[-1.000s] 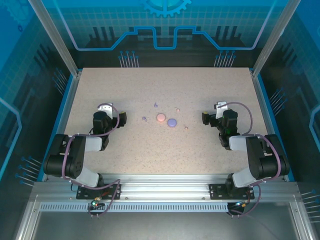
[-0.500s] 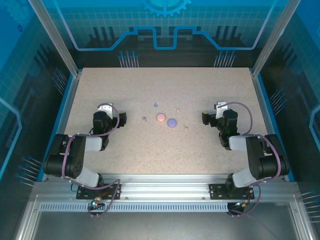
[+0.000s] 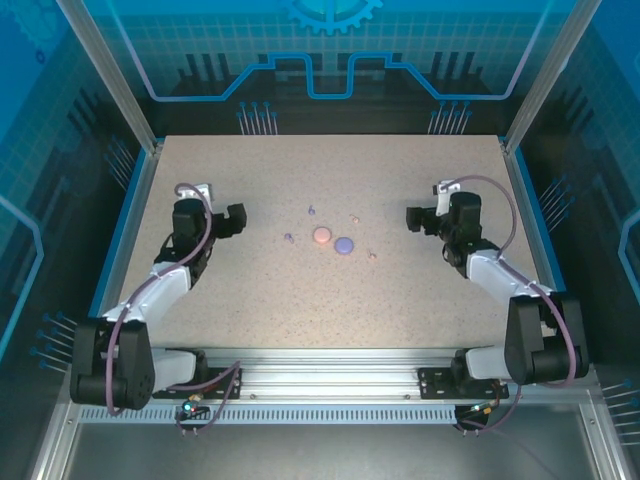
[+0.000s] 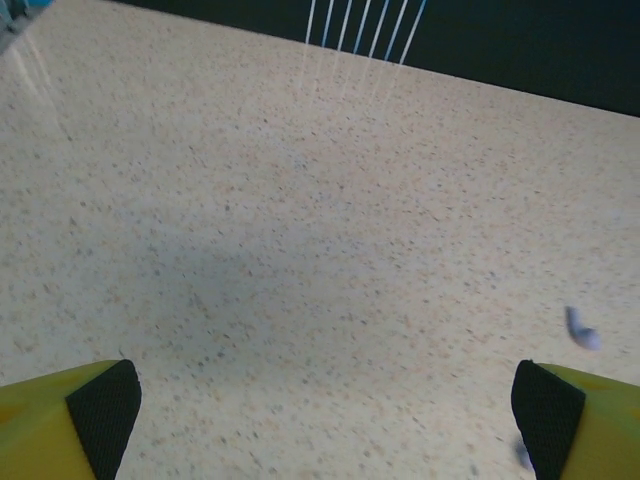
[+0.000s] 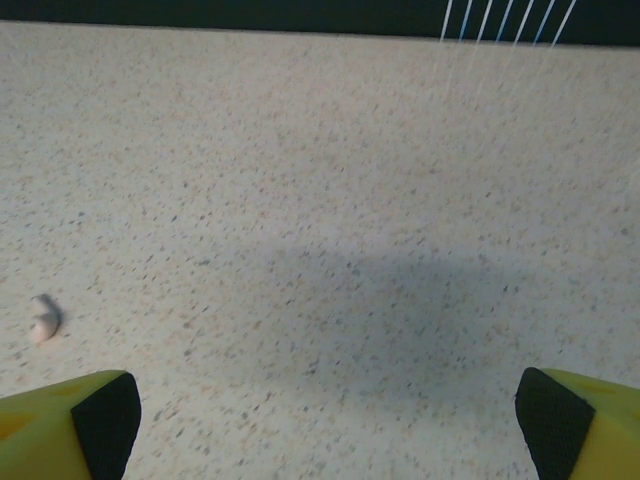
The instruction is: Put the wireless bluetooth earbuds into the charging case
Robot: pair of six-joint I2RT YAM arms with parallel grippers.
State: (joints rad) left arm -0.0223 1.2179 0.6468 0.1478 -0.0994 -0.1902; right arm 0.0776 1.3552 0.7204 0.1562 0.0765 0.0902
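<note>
The left gripper (image 3: 233,220) and right gripper (image 3: 413,218) are held wide apart, empty. Earbuds (image 3: 312,210) are scattered around two round cases (image 3: 322,236).

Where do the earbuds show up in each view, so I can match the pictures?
Top: mid-table around the two round cases; lilac buds on their left, pink buds on their right.
Left wrist: a lilac bud, low at the right edge.
Right wrist: a pink bud, low at the left edge.
Shared landmark: the white pins behind the table's far edge.
</note>
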